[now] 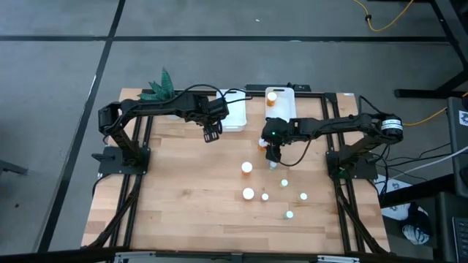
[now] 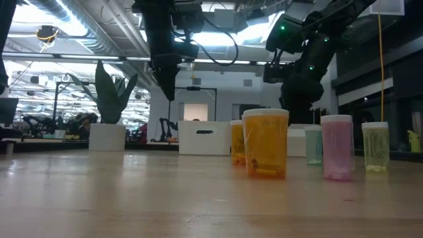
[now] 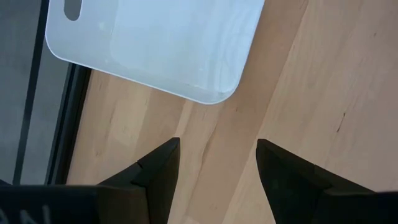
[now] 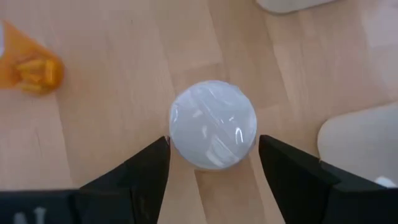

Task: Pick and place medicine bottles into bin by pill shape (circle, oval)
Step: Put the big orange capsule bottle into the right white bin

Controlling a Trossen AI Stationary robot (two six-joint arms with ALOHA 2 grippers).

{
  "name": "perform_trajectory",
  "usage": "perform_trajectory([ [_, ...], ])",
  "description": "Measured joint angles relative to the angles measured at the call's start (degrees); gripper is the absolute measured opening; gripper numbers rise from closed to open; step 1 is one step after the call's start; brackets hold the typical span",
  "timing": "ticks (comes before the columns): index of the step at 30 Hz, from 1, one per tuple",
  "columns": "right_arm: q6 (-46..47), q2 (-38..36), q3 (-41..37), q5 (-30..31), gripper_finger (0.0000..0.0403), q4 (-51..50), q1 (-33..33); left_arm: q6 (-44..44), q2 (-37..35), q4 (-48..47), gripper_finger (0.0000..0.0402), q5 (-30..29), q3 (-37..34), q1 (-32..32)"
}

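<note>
Several medicine bottles stand on their bases on the wooden table. Three are orange with white caps. Smaller pale ones stand to their right. My right gripper is open and points down over one pale-capped bottle, with a finger on either side of it; I cannot tell whether they touch it. My left gripper hangs open with nothing in it, above bare wood beside the left white bin.
A second white bin at the far edge holds an orange bottle. A green plant stands at the far left corner. In the low view an orange bottle stands closest, with pink and yellowish ones to its right.
</note>
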Motion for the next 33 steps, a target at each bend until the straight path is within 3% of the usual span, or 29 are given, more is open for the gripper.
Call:
perform_trajectory([
  [33,-4.2,5.3,0.0,-2.0,0.0245,9.3,-0.1,0.0,0.0,1.0,0.0202,0.0,0.0,0.0],
])
